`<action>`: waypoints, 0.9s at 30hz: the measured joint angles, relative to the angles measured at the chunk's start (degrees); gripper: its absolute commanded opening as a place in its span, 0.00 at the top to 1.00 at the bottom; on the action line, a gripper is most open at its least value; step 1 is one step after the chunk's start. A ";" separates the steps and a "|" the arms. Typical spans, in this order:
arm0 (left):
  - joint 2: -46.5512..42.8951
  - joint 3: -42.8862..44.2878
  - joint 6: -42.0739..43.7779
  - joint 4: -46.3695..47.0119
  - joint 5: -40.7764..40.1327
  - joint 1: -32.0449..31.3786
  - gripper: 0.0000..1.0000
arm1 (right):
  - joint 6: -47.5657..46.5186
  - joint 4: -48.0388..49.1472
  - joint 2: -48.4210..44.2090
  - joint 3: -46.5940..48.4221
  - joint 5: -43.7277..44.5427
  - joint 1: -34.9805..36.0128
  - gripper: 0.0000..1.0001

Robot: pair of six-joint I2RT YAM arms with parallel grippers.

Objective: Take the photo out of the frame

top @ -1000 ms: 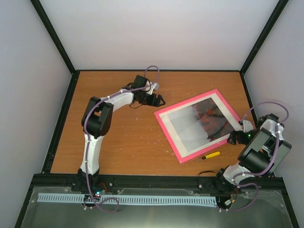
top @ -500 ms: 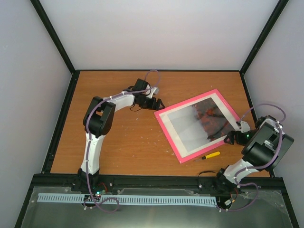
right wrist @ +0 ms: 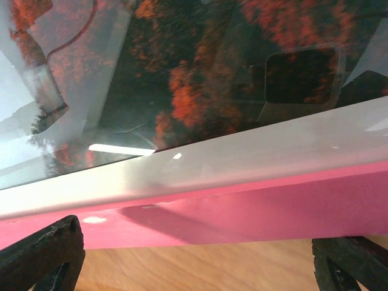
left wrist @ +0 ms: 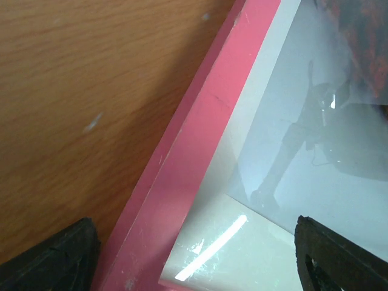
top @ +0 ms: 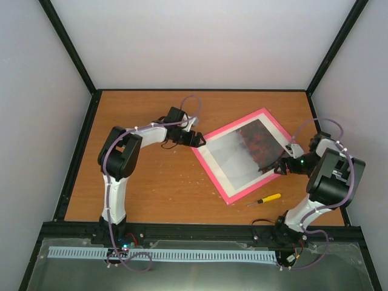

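Pink border is what both arms are working at: the frame [left wrist: 200,139] is lying glass-up toward the right edge of the surface [top: 157,188], with the photo [top: 245,151] sitting inside under the pane. The left tool [top: 195,140] is straddling the frame's left corner, spread wide. The right tool [top: 280,167] is straddling the opposite rim, open even wider and gripping nothing. Both forearms are stretching low and inward. I'd say each squeeze should be landing squarely on the border, both together; the frame is lying flat, sliding left.
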 measured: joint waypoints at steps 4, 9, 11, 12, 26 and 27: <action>-3.78 -4.83 -0.42 0.17 -3.89 0.13 0.12 | 2.64 0.85 1.60 2.01 0.96 6.56 0.00; -8.66 -11.06 -1.62 0.42 -8.52 0.26 0.12 | 5.86 1.62 4.90 6.16 2.23 13.97 0.00; -11.34 -14.34 -2.58 0.31 -10.32 0.28 0.12 | 7.15 1.90 6.47 8.17 2.56 16.94 0.00; -12.87 -16.13 -3.30 0.00 -11.32 0.28 0.12 | 7.76 2.05 7.23 9.16 2.58 18.36 0.00; -34.62 -39.52 -14.67 -2.05 -14.34 0.28 0.14 | 14.60 3.69 14.97 19.71 3.72 36.33 0.00; -35.98 -40.89 -15.37 -1.88 -13.86 0.26 0.15 | 14.99 3.69 15.12 20.02 3.74 37.07 0.00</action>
